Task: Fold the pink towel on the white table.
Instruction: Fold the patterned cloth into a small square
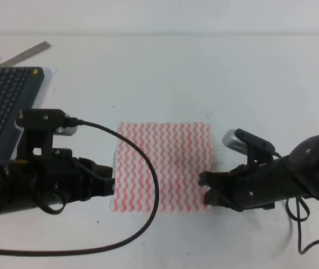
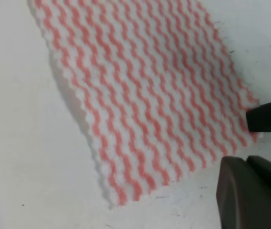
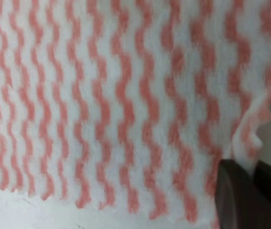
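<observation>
Lying flat: pink towel [image 1: 165, 166], spread mid white table [image 1: 165, 78], one layer, unfolded.
Left gripper [image 1: 110, 185]: by towel's left side, raised above the table; jaw state cannot tell.
Right gripper [image 1: 206, 189]: at near-right corner; wrist view shows a dark finger [image 3: 237, 195] against the wavy, lifted edge; whether it grips, cannot tell.
Keyboard [image 1: 2, 103]: far left, well apart from towel.

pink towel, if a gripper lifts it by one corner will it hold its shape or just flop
Probably flop: the pink towel lies thin and flat on the white table, and its edge by the right gripper already curls up in the right wrist view. It looks light, so it may slide or bunch when pushed rather than fold cleanly.
</observation>
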{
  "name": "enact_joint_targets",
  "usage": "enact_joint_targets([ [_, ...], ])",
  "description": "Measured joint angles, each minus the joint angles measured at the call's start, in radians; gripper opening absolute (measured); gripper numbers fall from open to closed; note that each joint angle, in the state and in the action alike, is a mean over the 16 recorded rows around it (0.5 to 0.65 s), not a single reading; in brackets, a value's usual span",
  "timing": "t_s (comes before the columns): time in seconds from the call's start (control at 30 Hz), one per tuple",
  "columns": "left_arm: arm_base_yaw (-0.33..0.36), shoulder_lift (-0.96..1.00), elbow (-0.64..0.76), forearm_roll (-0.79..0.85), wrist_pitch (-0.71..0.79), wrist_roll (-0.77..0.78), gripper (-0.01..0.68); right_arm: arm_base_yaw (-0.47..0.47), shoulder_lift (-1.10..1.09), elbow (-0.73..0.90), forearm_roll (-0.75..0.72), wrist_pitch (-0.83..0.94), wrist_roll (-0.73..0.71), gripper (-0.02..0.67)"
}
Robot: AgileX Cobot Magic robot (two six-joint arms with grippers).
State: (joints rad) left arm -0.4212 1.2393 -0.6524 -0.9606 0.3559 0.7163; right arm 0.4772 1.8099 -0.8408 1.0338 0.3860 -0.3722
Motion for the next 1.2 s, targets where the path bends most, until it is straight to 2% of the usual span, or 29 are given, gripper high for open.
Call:
enact_joint_targets([
  [0.37,0.0,0.002,0.0,0.0,-0.025,0.118,-0.002,0.0,-0.072,0.008,-0.008,0.006,-0.006,-0.011],
  [0.53,0.0,0.003,0.0,-0.002,-0.016,0.2,0.026,0.0,-0.104,0.005,0.025,0.007,-0.033,-0.012],
  [0.7,0.0,0.006,-0.001,-0.002,0.006,0.277,0.106,0.0,-0.119,-0.009,0.081,0.007,-0.074,-0.012],
  [1.07,-0.003,0.007,-0.001,-0.008,0.024,0.492,0.39,-0.003,-0.123,-0.051,0.236,0.014,-0.177,-0.012],
  [1.2,-0.004,0.008,-0.001,-0.029,0.017,0.599,0.448,-0.01,-0.123,-0.058,0.31,0.02,-0.227,-0.012],
])
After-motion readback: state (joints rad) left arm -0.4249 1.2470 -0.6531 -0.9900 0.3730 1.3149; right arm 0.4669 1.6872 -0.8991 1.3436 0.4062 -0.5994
